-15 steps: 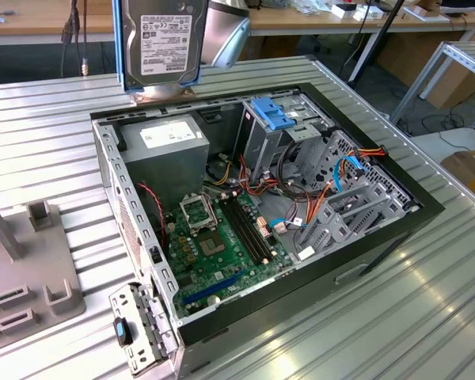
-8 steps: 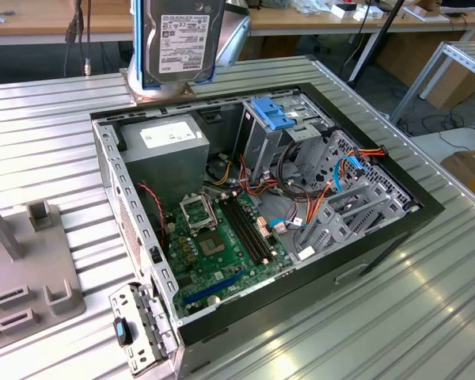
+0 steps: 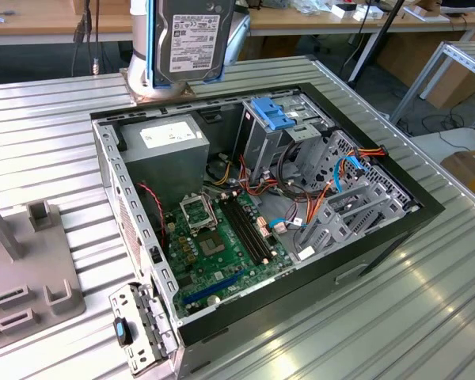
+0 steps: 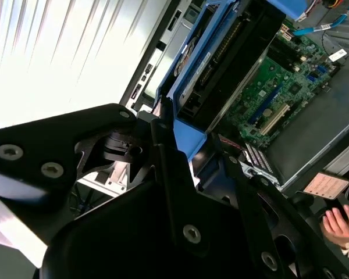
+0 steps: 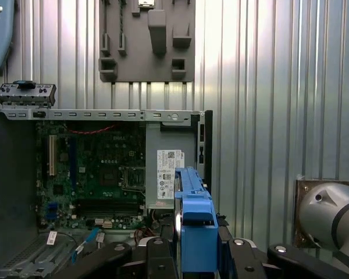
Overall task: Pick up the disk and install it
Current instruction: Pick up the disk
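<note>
We judge the step in hand to be the carry: the disk (image 3: 191, 38) hangs in the air on edge, label side toward the exterior view, above the far rim of the open computer case (image 3: 103, 170) and well apart from anything inside it. To do this well, we would hold the drive's blue rails square to the drive cage (image 3: 263, 146), the bay under the light-blue latch plate (image 3: 273, 113). We would also steer wide of the loose red, orange and blue cables (image 3: 332, 178) bunched just beside it, since a snag there could twist the drive in the grip. A person's hand (image 4: 340, 224) rests near the case's edge in the second wrist view, so we would move slowly. The gripper (image 5: 195, 251) has its jaws drawn in to the thickness of the drive. In the first wrist view a black finger sits on either flat face and the blue rail stands up between them, so we read it as clamped firmly on the disk. Below lie the power supply (image 5: 170, 165) and the motherboard (image 5: 104, 174), untouched.
</note>
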### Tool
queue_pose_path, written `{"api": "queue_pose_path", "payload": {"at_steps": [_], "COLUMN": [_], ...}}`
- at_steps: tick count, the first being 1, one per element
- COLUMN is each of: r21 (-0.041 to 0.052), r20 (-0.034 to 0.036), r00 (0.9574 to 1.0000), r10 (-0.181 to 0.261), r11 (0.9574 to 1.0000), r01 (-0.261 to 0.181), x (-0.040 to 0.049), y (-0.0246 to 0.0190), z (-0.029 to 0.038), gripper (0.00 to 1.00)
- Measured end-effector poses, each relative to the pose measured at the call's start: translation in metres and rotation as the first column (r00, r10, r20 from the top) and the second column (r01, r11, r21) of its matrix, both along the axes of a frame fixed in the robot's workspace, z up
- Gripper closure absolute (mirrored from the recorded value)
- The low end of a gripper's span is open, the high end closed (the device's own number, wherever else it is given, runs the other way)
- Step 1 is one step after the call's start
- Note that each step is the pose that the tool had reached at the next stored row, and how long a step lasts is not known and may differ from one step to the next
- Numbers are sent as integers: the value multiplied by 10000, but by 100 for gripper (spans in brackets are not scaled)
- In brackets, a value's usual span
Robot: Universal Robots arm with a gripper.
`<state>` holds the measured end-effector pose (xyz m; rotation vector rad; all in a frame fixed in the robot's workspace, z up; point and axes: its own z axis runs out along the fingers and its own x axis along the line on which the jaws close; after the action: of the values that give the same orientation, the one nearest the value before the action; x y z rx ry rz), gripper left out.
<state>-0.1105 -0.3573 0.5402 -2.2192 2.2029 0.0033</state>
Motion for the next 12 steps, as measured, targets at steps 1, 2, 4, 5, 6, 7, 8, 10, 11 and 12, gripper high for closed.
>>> {"api": "queue_pose_path", "payload": {"at_steps": [1,2,4,5,6,7,8,10,11,12], "r21": [0,0,0,0,0,-1,0,0,0,-1], "r20": [0,-1,0,0,0,-1,0,-1,0,-1], "r00": [10000,10000,10000,10000,10000,10000,10000,10000,10000,10000], "r10": [1,0,0,-1,0,0,-1,-1,-1,-1], "r11": [10000,10000,10000,10000,10000,10000,10000,10000,10000,10000], "r01": [-1,0,0,1,0,0,1,1,1,1], "x": [0,0,-1,-1,-1,-1,-1,-1,-1,0], "y": [-3,-9,-27,-35,-48,-72,-109,-159,-182,-209], "z": [0,0,0,0,0,0,0,0,0,0], "gripper": [63,63,63,63,63,63,63,63,63,63]}}
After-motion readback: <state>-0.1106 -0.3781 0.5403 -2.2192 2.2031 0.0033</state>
